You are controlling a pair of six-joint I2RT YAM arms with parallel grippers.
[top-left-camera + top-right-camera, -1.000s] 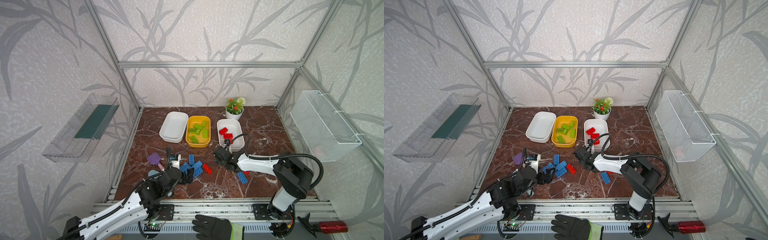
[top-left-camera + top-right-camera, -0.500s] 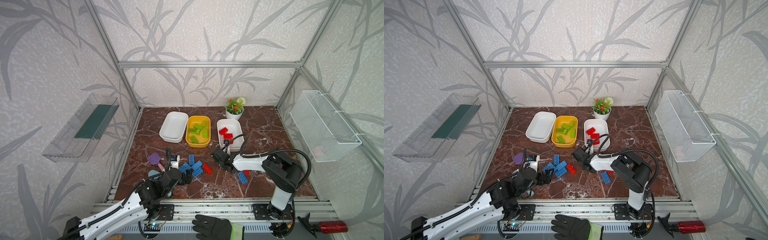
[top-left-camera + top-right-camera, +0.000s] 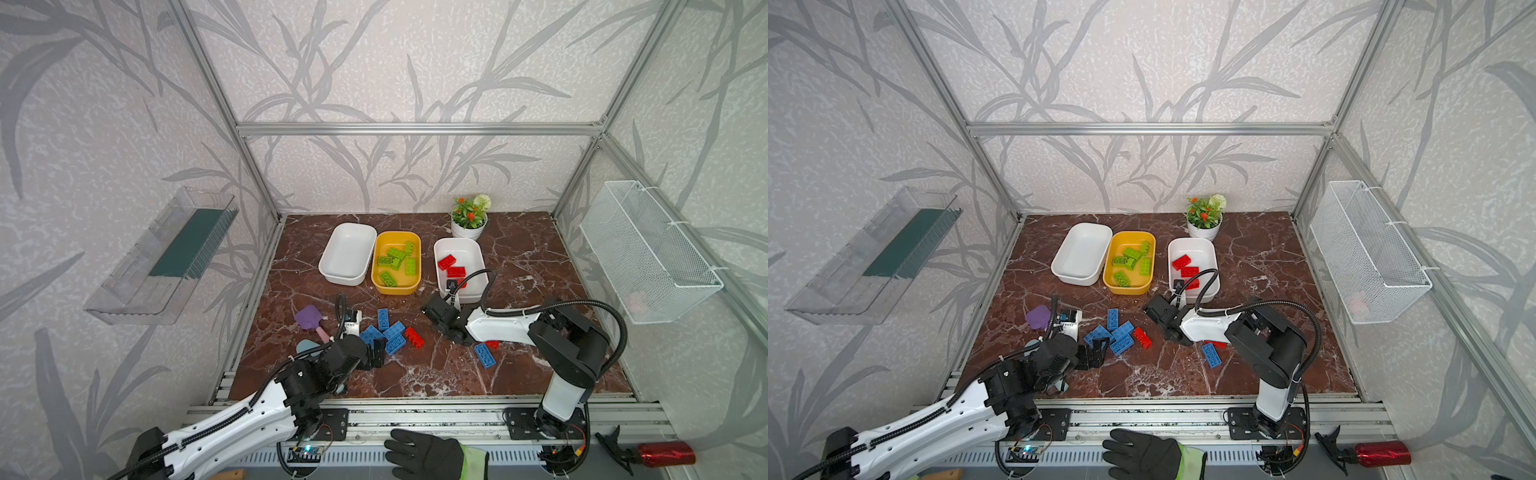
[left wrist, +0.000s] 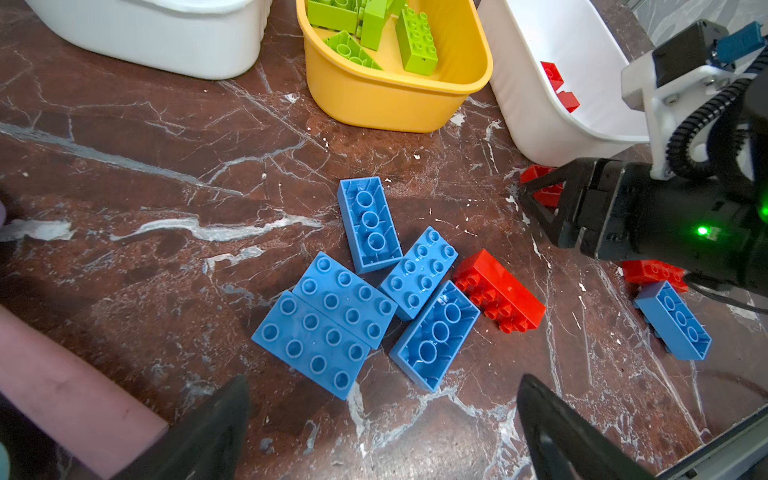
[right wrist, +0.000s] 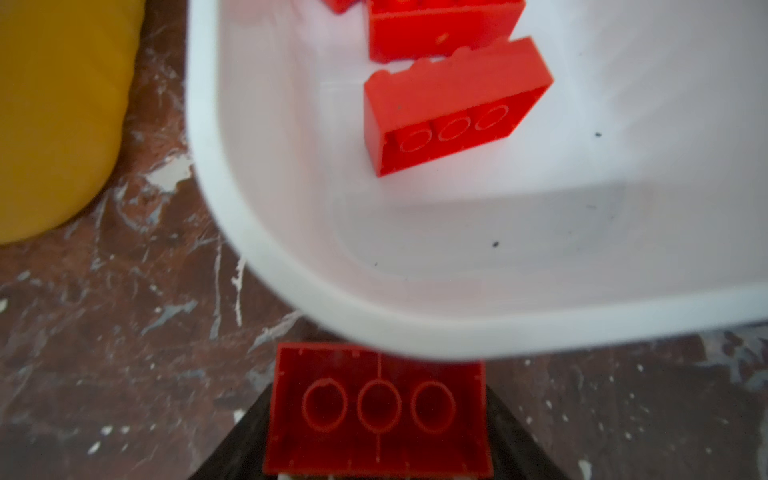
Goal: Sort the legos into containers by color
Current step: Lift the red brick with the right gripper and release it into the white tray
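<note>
Holds the left hand (image 4: 382, 419) spread wide over the table (image 4: 166, 166) front, just short of a cluster of blue studded plastic bricks (image 4: 332, 324). Farther back, clamps the right hand (image 4: 538, 192) on a red studded plastic brick (image 5: 376, 374), just beside the near wall of a white rounded plastic tub (image 5: 291, 286) containing other red bricks (image 5: 453, 104).
</note>
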